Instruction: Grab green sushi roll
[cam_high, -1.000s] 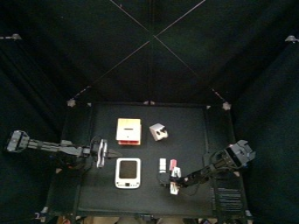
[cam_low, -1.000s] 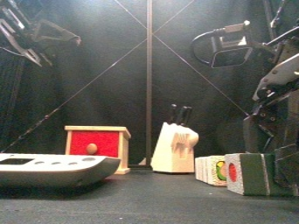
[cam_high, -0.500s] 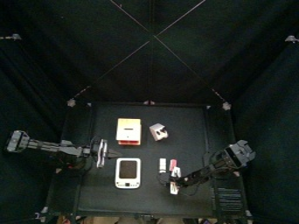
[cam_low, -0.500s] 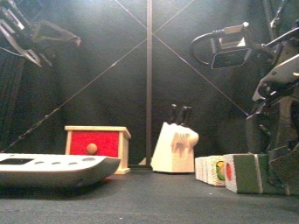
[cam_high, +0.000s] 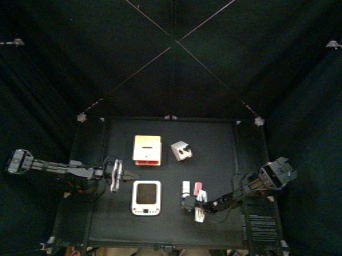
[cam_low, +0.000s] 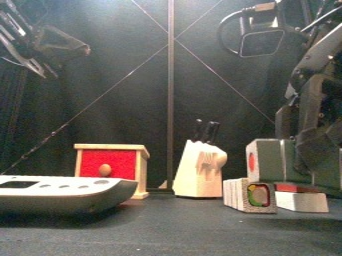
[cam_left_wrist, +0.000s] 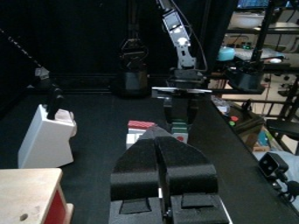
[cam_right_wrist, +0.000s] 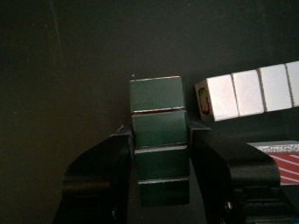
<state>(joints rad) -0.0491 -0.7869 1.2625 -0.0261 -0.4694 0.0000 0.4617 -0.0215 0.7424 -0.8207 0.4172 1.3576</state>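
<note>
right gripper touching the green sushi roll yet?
Touching. In the right wrist view the green sushi roll sits clamped between both jaws of the right gripper; the front view shows it lifted above the pieces left on the table.

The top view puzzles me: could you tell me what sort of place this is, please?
Probably a robot test pen in a lab: black curtains enclose a small black table, two arms flank it, and toys such as a white knife block stand on it.
</note>
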